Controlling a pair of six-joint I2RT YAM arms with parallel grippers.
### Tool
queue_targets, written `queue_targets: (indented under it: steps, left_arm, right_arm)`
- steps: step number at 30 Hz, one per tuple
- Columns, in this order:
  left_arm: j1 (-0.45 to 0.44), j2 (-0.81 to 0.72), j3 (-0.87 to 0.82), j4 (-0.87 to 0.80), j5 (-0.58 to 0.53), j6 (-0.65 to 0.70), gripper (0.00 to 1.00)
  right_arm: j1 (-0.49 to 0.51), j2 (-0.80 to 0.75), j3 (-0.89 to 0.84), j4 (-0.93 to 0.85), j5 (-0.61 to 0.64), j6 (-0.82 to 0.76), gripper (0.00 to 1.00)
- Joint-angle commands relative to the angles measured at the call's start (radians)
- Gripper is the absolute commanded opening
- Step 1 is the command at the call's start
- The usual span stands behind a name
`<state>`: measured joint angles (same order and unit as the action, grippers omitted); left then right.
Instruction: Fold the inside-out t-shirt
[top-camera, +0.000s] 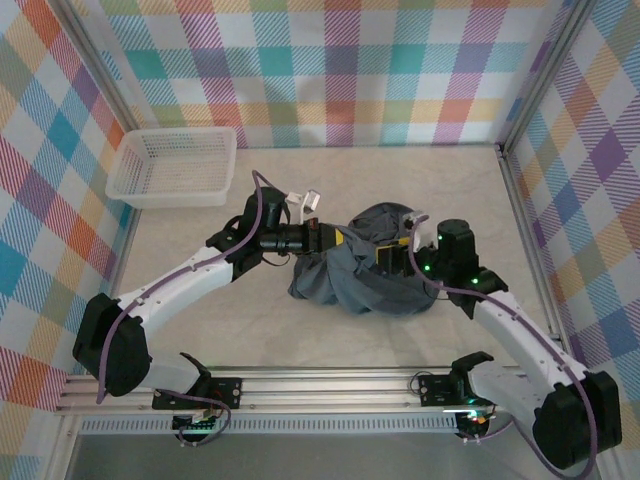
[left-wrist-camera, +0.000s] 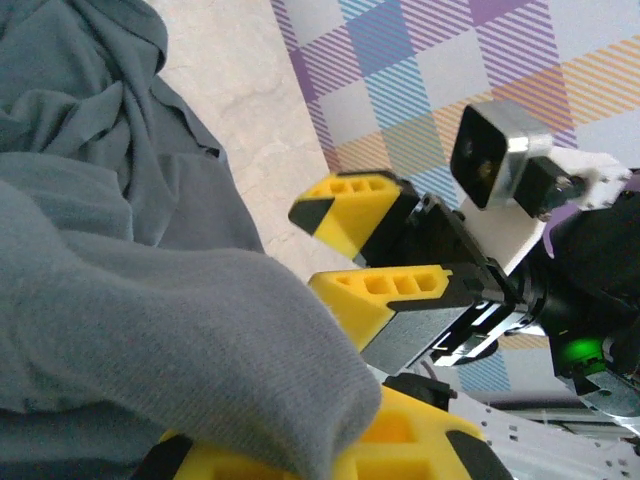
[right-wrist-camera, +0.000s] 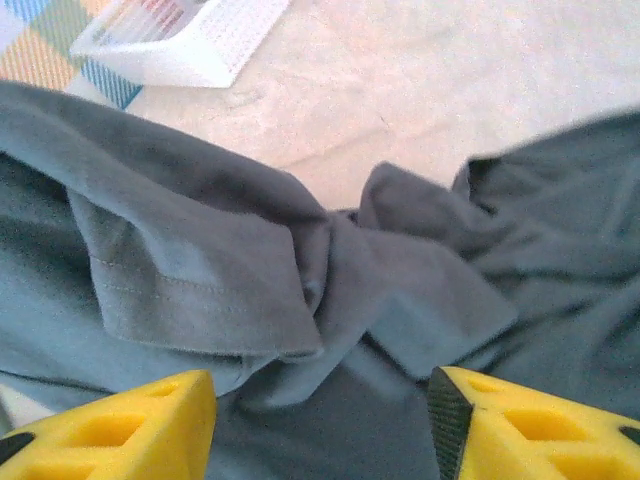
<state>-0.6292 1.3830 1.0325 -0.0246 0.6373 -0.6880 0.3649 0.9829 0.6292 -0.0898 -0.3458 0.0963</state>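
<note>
The right gripper (right-wrist-camera: 320, 430) holds its two yellow fingertips (right-wrist-camera: 120, 430) wide apart at the lower edge. Between and above them lies the crumpled dark slate-grey t-shirt of soft fabric (right-wrist-camera: 250, 260), with one stitched hem (right-wrist-camera: 190, 290) showing. Behind it is the pale beige table surface (right-wrist-camera: 430, 90), with a white plastic mesh basket (right-wrist-camera: 190, 40) at the upper left.

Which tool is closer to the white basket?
Left. The left tool is at the t-shirt side facing the basket; the right tool is farther along the shirt.
</note>
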Motion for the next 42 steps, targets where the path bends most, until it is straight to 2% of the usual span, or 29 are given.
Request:
queue_targets:
  steps: [1,2,5,8,10,12,13,15,19,20,23,25,29,33,38,42]
  left_arm:
    - [0.007,-0.028,0.031,-0.021,-0.003,0.021,0.00]
    - [0.007,-0.032,0.031,-0.023,-0.007,0.024,0.00]
    - [0.007,-0.039,0.031,-0.030,-0.018,0.027,0.00]
    - [0.007,-0.041,0.035,-0.031,-0.021,0.027,0.00]
    - [0.007,-0.039,0.037,-0.033,-0.022,0.027,0.00]
    - [0.007,-0.041,0.038,-0.038,-0.023,0.031,0.00]
    - [0.006,-0.042,0.037,-0.043,-0.024,0.033,0.00]
    - [0.007,-0.045,0.031,-0.049,-0.029,0.038,0.00]
    - [0.013,-0.050,0.036,-0.118,-0.066,0.095,0.00]
    - [0.018,-0.047,0.043,-0.155,-0.090,0.124,0.00]
    - [0.057,-0.015,0.056,-0.292,-0.196,0.230,0.00]
    - [0.098,0.040,0.044,-0.316,-0.255,0.313,0.01]
    - [0.109,0.047,0.017,-0.215,-0.266,0.357,0.17]
    - [0.119,-0.040,-0.028,-0.219,-0.385,0.357,0.30]
    - [0.119,-0.291,-0.103,-0.317,-0.491,0.336,0.42]
    - [-0.012,-0.407,-0.142,-0.319,-0.537,0.271,0.45]
  right_arm:
    - [0.039,0.067,0.006,0.074,-0.054,-0.425,0.60]
    - [0.065,0.080,-0.007,0.088,-0.048,-0.495,0.63]
    - [0.104,0.113,-0.026,0.138,-0.020,-0.556,0.72]
    - [0.147,0.152,-0.025,0.194,0.045,-0.586,0.73]
    - [0.178,0.178,-0.022,0.263,0.155,-0.580,0.71]
    - [0.182,0.189,-0.016,0.331,0.247,-0.529,0.62]
    - [0.182,0.189,-0.014,0.361,0.302,-0.497,0.55]
    - [0.181,0.179,-0.005,0.354,0.324,-0.486,0.28]
    - [0.181,0.125,0.041,0.195,0.138,-0.467,0.03]
    - [0.182,0.104,0.059,0.137,0.090,-0.452,0.00]
    - [0.181,0.037,0.126,-0.020,-0.088,-0.341,0.00]
    - [0.181,0.014,0.189,-0.097,-0.196,-0.232,0.00]
    - [0.180,0.077,0.333,-0.164,-0.366,0.023,0.00]
    - [0.172,0.171,0.440,-0.249,-0.366,0.108,0.00]
    - [0.163,0.280,0.549,-0.313,-0.362,0.178,0.00]
    - [0.161,0.329,0.571,-0.307,-0.380,0.201,0.00]
